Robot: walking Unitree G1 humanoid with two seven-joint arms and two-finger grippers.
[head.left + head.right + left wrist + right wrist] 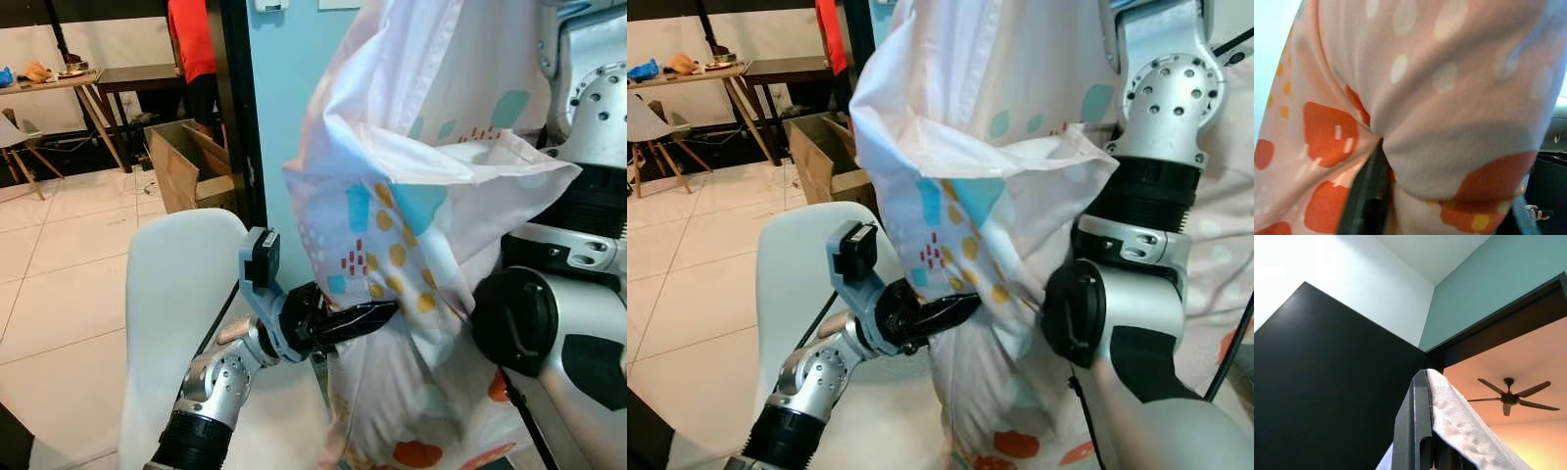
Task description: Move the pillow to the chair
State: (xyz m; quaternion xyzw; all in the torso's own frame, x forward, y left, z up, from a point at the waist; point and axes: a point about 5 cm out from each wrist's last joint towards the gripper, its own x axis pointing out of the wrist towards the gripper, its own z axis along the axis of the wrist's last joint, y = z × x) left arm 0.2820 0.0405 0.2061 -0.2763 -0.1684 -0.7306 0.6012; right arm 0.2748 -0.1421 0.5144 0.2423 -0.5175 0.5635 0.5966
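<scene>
The left gripper (pixel 377 315) is clamped on the pillow (pixel 421 196), which hangs just above the chair (pixel 181 294) — the right gripper (pixel 1422 431) pinches its cloth higher up. Carrying's done, I'd say; next it must lower the pillow onto the seat and let go.

No readable text, labels, brands or numbers anywhere. The pillow (pixel 431 196) carries only printed dots and blobs, no lettering. Box (pixel 186 162) and wall plate (pixel 270 5) show no legible marks.
</scene>
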